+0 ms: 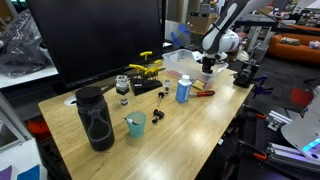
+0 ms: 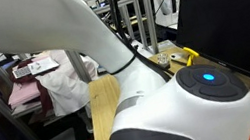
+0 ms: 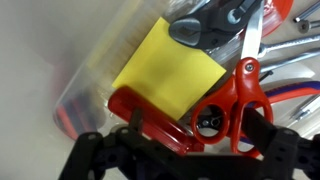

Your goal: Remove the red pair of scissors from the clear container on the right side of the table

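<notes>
Arm [image 1: 226, 24] bends down over the clear container [image 1: 176, 58] at 2 o'clock, gripper [image 3: 185, 142] at the red pair of scissors [image 3: 240, 95], open, not clamped.

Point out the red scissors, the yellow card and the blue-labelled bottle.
red pair of scissors [image 3: 245, 95], wrist view, red handle
yellow card [image 3: 165, 70], wrist view, flat face
blue-labelled bottle [image 1: 183, 91], in an exterior view, label

A robotics lab: a large black monitor [image 1: 95, 40] stands behind the long light wood-grain table [image 1: 200, 125], with metal racks [image 2: 141, 12] and cabled electronic gear [image 1: 285, 130] beside it.
</notes>
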Robot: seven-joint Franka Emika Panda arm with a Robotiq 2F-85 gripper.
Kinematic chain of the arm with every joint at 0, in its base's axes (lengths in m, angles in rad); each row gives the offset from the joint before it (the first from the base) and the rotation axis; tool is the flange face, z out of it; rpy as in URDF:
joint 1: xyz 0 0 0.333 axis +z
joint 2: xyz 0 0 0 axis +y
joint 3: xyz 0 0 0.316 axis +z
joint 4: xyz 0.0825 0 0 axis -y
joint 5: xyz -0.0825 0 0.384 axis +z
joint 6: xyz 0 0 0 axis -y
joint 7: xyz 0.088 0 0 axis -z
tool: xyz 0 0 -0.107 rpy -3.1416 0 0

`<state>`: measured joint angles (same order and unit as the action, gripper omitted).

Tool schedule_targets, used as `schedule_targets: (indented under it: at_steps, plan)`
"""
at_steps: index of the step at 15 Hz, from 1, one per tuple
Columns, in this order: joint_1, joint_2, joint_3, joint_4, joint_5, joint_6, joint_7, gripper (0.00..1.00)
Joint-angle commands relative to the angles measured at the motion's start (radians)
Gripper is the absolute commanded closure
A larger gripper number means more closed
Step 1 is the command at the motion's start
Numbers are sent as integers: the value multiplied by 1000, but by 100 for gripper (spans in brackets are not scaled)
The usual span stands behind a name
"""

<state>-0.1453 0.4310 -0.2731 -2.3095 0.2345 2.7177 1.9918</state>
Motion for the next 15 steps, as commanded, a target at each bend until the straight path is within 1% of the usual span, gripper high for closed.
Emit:
schedule_targets:
  at_steps: [1, 6, 9, 15]
  plan:
    - [-27, 25, 21, 27, 42, 9, -47, 0]
    - [-33, 32, 24, 36, 50, -3, -63, 0]
    - [-62, 23, 48, 37, 99, -9, -99, 0]
    - [-87, 14, 59, 38, 172, -7, -160, 0]
